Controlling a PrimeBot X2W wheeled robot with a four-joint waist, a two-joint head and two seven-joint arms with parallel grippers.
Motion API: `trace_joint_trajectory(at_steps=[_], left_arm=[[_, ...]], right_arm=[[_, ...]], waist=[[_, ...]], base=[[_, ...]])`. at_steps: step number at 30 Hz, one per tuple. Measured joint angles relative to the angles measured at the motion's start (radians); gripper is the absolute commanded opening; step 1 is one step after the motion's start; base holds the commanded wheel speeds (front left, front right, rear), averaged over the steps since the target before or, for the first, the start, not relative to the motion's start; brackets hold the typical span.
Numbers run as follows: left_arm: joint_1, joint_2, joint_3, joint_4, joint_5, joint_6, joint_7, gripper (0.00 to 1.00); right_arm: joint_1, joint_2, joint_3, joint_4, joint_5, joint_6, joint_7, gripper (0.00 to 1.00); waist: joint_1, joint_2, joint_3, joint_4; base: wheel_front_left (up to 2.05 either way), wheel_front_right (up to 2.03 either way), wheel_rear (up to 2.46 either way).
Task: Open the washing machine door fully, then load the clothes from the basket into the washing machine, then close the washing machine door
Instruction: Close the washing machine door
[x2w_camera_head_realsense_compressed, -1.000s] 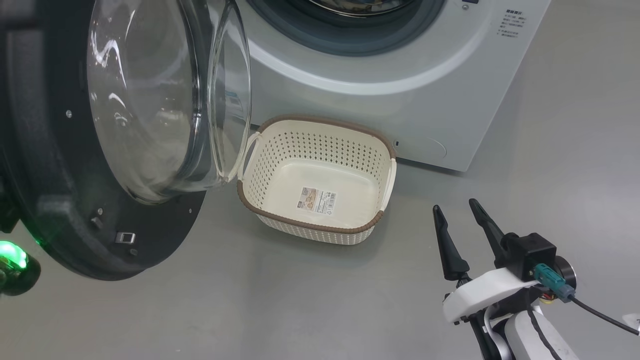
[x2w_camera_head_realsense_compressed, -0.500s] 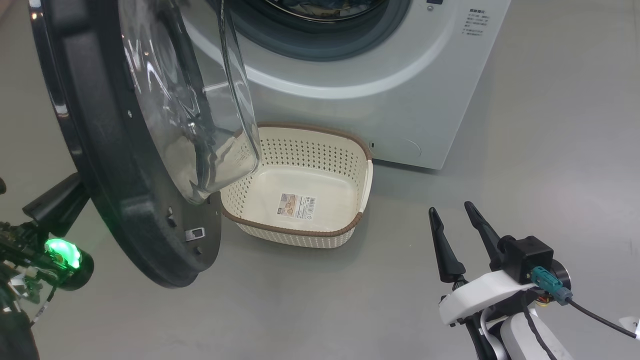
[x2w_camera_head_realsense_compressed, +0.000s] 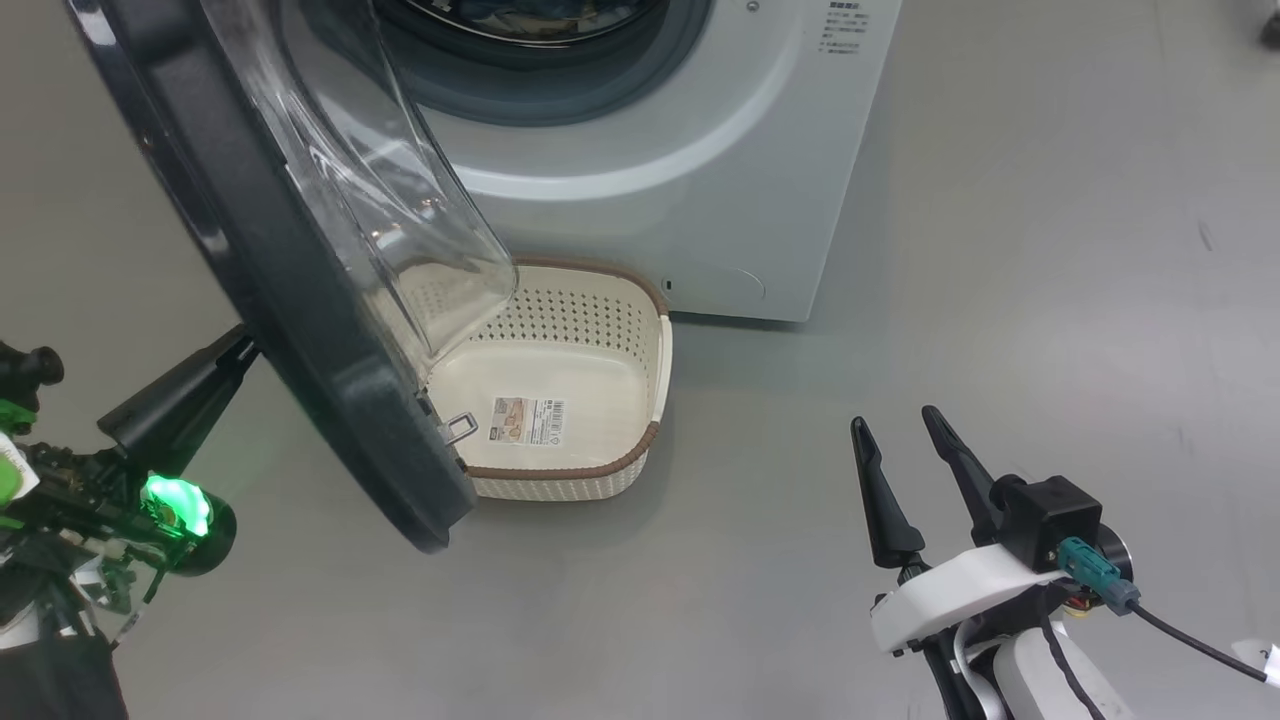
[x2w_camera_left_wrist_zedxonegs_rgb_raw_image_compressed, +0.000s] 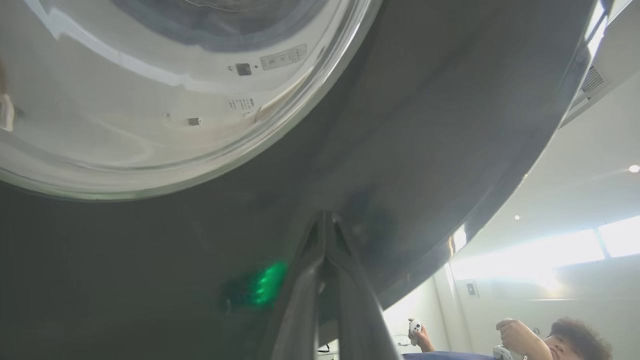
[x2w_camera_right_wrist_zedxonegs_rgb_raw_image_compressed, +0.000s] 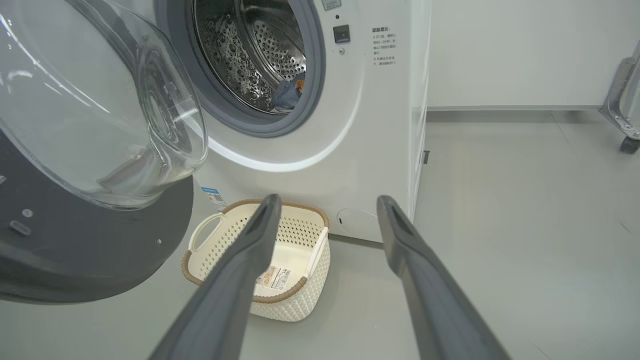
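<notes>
A: Smooth grey floor (x2w_camera_head_realsense_compressed: 1000, 250) all round, a few faint scuffs on it, and the white washing machine (x2w_camera_head_realsense_compressed: 700, 150) standing square on it.

B: Plain pale wall (x2w_camera_right_wrist_zedxonegs_rgb_raw_image_compressed: 500, 50) behind, and a metal frame leg on a caster (x2w_camera_right_wrist_zedxonegs_rgb_raw_image_compressed: 625, 115) at the right edge of the right wrist view.

A: The door (x2w_camera_head_realsense_compressed: 300, 330) stands out from the front, partway open, and its glass bowl hangs over the left end of the basket (x2w_camera_head_realsense_compressed: 600, 330).

B: That basket sits on the floor just in front of the machine's lower panel, with a barcode sticker (x2w_camera_head_realsense_compressed: 527, 420) showing on its base.

A: And the clothes (x2w_camera_right_wrist_zedxonegs_rgb_raw_image_compressed: 287, 95): a bit of blue cloth with an orange patch lies low in the steel drum (x2w_camera_right_wrist_zedxonegs_rgb_raw_image_compressed: 260, 50).

B: The left fingers (x2w_camera_left_wrist_zedxonegs_rgb_raw_image_compressed: 325, 222) are clenched tight with nothing between them, tips up against the door's black outer face, a green glow reflected beside them.

A: The right fingers (x2w_camera_head_realsense_compressed: 875, 480) are spread wide and hold nothing, above the floor well to the right of the basket.

B: Past the door's edge, the left wrist view catches a white ceiling (x2w_camera_left_wrist_zedxonegs_rgb_raw_image_compressed: 575, 165) with small lights, a bright strip along the wall, and a person (x2w_camera_left_wrist_zedxonegs_rgb_raw_image_compressed: 575, 342) with a white controller in one hand.
</notes>
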Motion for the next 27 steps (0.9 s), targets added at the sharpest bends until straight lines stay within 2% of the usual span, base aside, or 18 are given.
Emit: trace_joint_trajectory(at_steps=[14,27], left_arm=[[-0.001,-0.026,-0.041,-0.075,0.005,0.0,-0.075,0.0],[-0.066,-0.033,-0.044,-0.109,0.051,0.001,-0.212,0.0]], right_arm=[[0.001,0.003,0.015,0.002,0.01,-0.008,-0.012,1.0],[-0.001,0.006,0.03,-0.003,0.018,-0.017,-0.021,1.0]], waist=[[0.0,0.0,0.029,-0.132],[0.0,0.0,0.078,-0.241]], base=[[0.0,0.0,0.0],[0.0,0.0,0.0]])
